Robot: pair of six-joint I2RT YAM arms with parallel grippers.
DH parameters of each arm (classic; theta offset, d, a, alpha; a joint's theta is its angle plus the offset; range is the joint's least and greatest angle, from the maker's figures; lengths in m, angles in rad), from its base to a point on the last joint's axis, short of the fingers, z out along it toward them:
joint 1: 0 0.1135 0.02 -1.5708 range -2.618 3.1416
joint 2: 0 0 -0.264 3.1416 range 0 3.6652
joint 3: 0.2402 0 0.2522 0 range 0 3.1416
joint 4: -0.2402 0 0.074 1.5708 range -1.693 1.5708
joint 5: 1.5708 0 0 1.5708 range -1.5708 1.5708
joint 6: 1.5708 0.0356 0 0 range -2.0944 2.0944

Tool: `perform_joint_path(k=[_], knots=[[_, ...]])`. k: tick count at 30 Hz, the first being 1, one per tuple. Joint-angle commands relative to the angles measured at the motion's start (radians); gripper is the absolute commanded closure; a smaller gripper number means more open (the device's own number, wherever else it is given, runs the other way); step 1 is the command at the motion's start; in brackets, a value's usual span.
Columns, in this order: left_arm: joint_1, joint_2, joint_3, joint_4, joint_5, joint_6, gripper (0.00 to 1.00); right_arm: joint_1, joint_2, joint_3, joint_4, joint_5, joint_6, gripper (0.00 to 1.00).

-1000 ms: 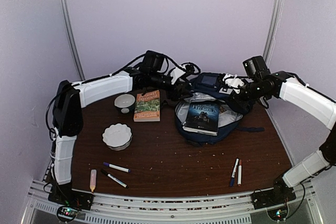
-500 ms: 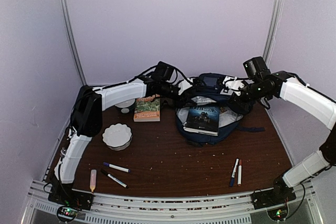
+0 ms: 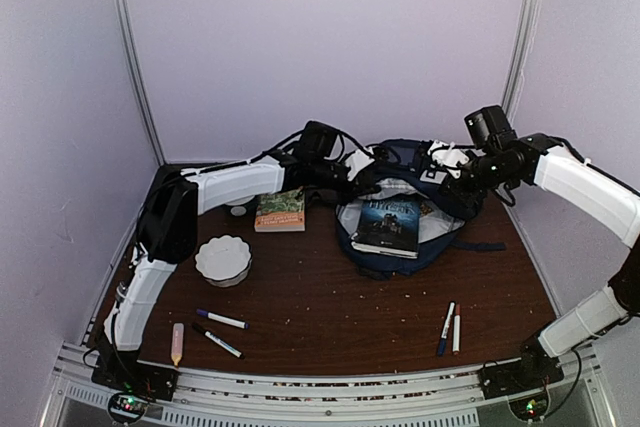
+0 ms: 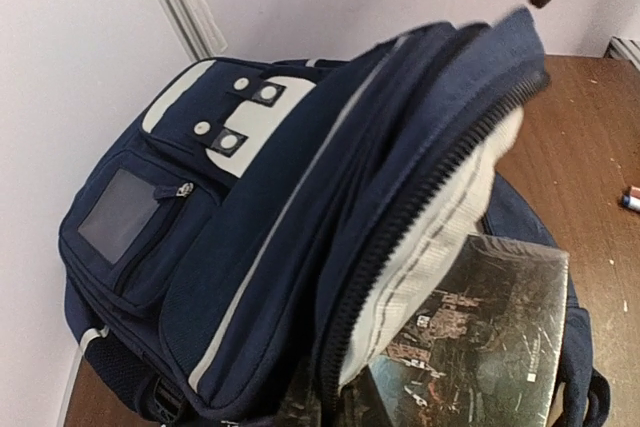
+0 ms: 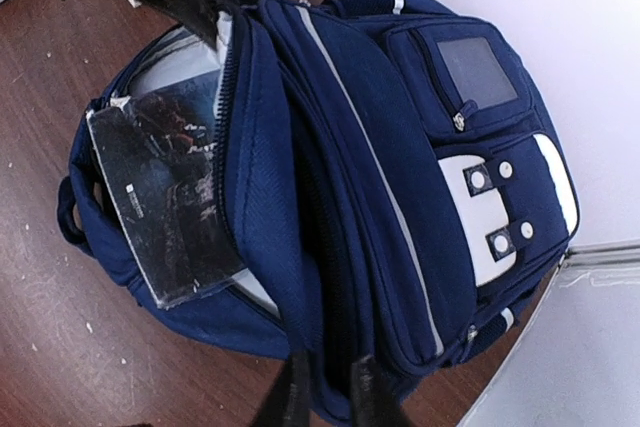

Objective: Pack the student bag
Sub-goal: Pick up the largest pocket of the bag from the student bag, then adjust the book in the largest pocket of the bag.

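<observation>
Student bag [image 5: 330, 177] of navy woven fabric with thin pale stripes, lying at the far centre-right of the table [image 3: 330, 297] with its front pocket facing up; you see on that pocket two white patches with round studs and, further along, a flat rectangular window sewn into a zipped pouch. The main compartment is unzipped, so its coarse zip teeth and pale grey lining show. A dark book [image 3: 387, 224] with a glossy cover lies flat in the opening, one corner jutting past the rim. Your left gripper [image 3: 358, 169] has its dark fingers pinched together on the zip edge of the raised flap, on the bag's left side. Your right gripper [image 5: 325, 377] sits at the flap's opposite end with its fingers narrowly apart either side of the fabric; you cannot tell whether it grips. To the left of the bag lie a green paperback [image 3: 281, 209] and, partly hidden by the left arm, a small white bowl [image 3: 238, 209]. Nearer you stands a white dish [image 3: 223, 259] with a scalloped rim. Towards the near edge lie two slim markers [image 3: 222, 319], a pale pink tube [image 3: 177, 343] and, to the right, two pens [image 3: 450, 327] side by side. The table top is dark brown wood grain scattered with pale specks.
</observation>
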Motion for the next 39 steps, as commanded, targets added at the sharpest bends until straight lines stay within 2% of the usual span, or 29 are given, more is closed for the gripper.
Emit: perform_joint_path(k=[1,3,6,13,18,22,29,31,39], knots=[[-0.015,-0.085,-0.006,0.175,-0.187,-0.146,1.00,-0.006,-0.070,0.107,-0.090,-0.116,0.017,0.73],[-0.015,-0.104,-0.018,0.211,-0.207,-0.199,1.00,0.001,-0.088,0.135,-0.142,-0.229,-0.011,0.66],[-0.015,-0.127,-0.043,0.277,-0.195,-0.275,1.00,0.040,-0.094,0.127,-0.206,-0.330,-0.088,0.63],[-0.022,-0.148,-0.055,0.308,-0.126,-0.371,1.00,0.175,-0.029,-0.003,-0.160,-0.218,-0.155,0.62],[-0.033,-0.203,-0.086,0.309,-0.113,-0.387,1.00,0.258,0.039,-0.080,-0.009,-0.027,-0.180,0.60],[-0.044,-0.252,-0.110,0.297,-0.117,-0.382,1.00,0.281,0.116,-0.077,0.096,0.068,-0.187,0.58],[-0.057,-0.306,-0.167,0.296,-0.148,-0.380,1.00,0.297,0.229,-0.059,0.115,0.031,-0.265,0.51],[-0.058,-0.310,-0.170,0.290,-0.152,-0.380,1.00,0.302,0.241,-0.068,0.102,0.002,-0.287,0.46],[-0.059,-0.331,-0.190,0.286,-0.165,-0.377,1.00,0.306,0.243,-0.106,0.063,-0.053,-0.344,0.42]])
